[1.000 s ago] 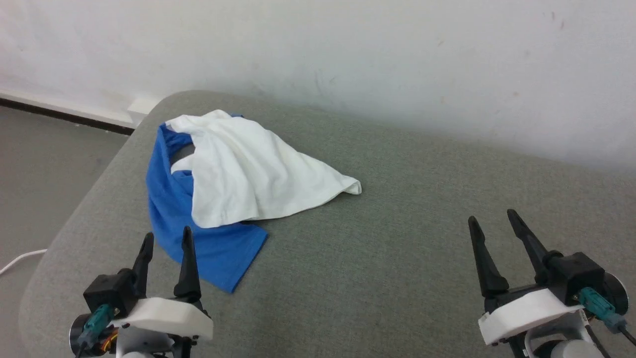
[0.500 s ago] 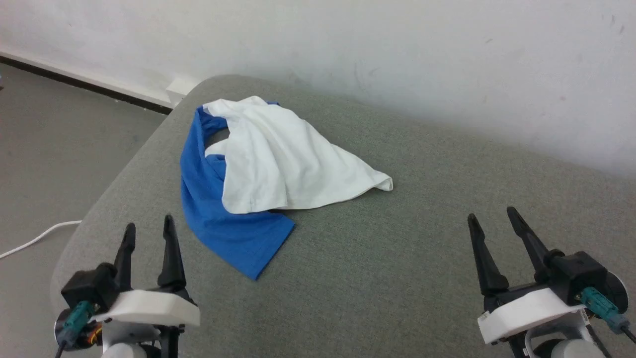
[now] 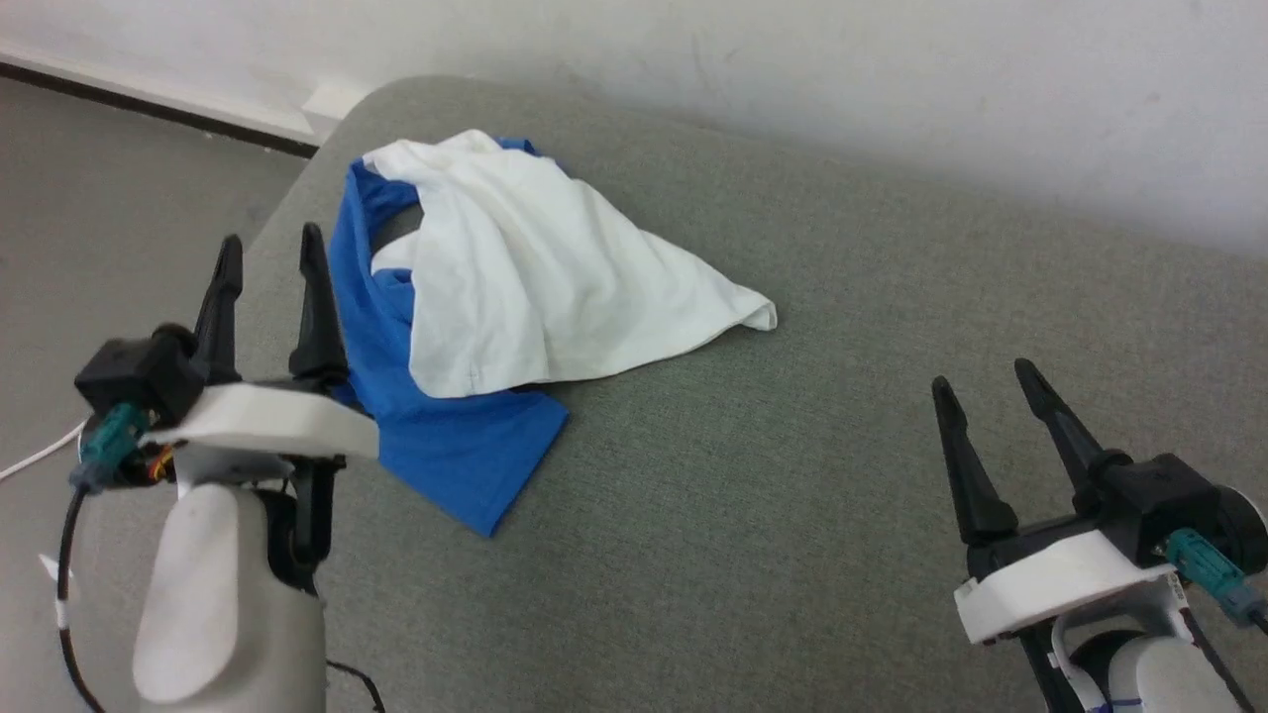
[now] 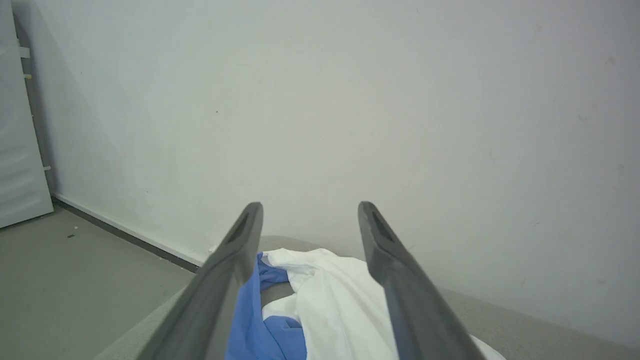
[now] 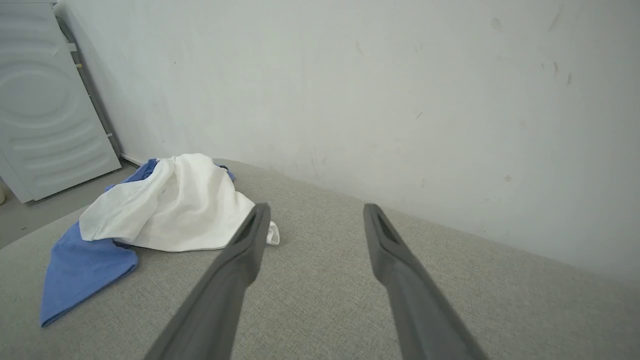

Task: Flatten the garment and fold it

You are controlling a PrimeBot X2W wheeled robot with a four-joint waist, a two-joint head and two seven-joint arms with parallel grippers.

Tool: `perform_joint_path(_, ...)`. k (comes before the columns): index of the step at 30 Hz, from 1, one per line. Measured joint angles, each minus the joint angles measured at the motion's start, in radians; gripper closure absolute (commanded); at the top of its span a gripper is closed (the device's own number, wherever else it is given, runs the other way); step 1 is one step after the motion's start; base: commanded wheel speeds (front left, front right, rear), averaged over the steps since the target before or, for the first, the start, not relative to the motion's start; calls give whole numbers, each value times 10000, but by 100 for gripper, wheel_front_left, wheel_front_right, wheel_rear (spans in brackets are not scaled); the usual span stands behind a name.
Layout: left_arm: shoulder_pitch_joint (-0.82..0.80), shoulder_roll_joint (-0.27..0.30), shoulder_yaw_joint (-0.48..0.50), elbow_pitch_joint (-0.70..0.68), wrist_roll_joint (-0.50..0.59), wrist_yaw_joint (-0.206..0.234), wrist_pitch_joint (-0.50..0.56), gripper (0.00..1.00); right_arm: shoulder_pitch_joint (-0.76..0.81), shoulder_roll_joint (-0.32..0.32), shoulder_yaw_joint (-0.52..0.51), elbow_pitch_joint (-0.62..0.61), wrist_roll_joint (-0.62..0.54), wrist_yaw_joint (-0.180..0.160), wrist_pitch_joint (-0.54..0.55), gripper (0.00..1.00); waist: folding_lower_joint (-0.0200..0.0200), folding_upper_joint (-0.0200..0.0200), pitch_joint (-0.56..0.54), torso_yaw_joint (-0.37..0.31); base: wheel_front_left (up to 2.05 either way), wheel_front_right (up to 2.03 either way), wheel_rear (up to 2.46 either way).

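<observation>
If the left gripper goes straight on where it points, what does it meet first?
Probably the white wall: the open left gripper seems aimed above the garment, though depth is unclear.

We look from the head camera forward and down, from above and behind both arms, across a grey padded surface toward the wall. The left gripper stands at the left of the frame, the right gripper at the lower right. The shirt shows whole at upper centre-left, at middle range. The left wrist camera sits low and looks nearly level along its own fingers toward the wall; the shirt lies close, at bottom centre between them. The right wrist camera faces likewise, with the shirt farther off at middle left. All three views share the shirt, the padded surface and the wall.
</observation>
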Motion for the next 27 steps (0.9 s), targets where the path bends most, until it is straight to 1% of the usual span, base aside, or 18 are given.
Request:
perform_joint_path(2, -656, 213, -107, 702, -42, -40, 123, 0, -103, -54, 15, -136, -13, 0, 96, 0, 0, 0, 259, -80, 0, 0, 0)
perform_joint_path(5, -1629, 671, -372, 1760, -121, -169, 725, 0, -254, -165, 27, -316, -23, 0, 192, 0, 1, 0, 668, -223, 0, 0, 0)
perform_joint_path(10, -2967, 1315, -736, 3720, -623, -257, 2245, 0, -517, -297, 29, -562, -21, 0, 268, 0, 2, 0, 1351, -489, 0, 0, 0)
perform_joint_path(16, -4007, 1710, -1348, 5873, -1540, -314, 4385, 0, -825, -387, 150, -706, 25, 0, 299, 0, 1, 0, 2111, -799, 0, 0, 0)
perform_joint_path(21, -4572, 2082, -1829, 7225, -2320, -357, 6069, 0, -1071, -422, 272, -732, 132, 0, 309, 0, 0, 0, 2631, -1034, 0, 0, 0)
perform_joint_path(25, -5171, 2405, -1898, 7923, -2472, -314, 6924, 0, -1186, -420, 313, -675, 211, 0, 257, 0, -3, 0, 2820, -1297, 0, 0, 0)
perform_joint_path(26, -5291, 2452, -1910, 8063, -2472, -272, 7154, 23, -1186, -420, 313, -644, 221, 0, 228, 0, -3, 0, 2838, -1359, 0, 0, 0)
perform_joint_path(27, -5412, 2491, -1910, 8194, -2474, -217, 7344, 56, -1186, -416, 314, -612, 226, 0, 215, 0, -3, 0, 2846, -1417, 0, 0, 0)
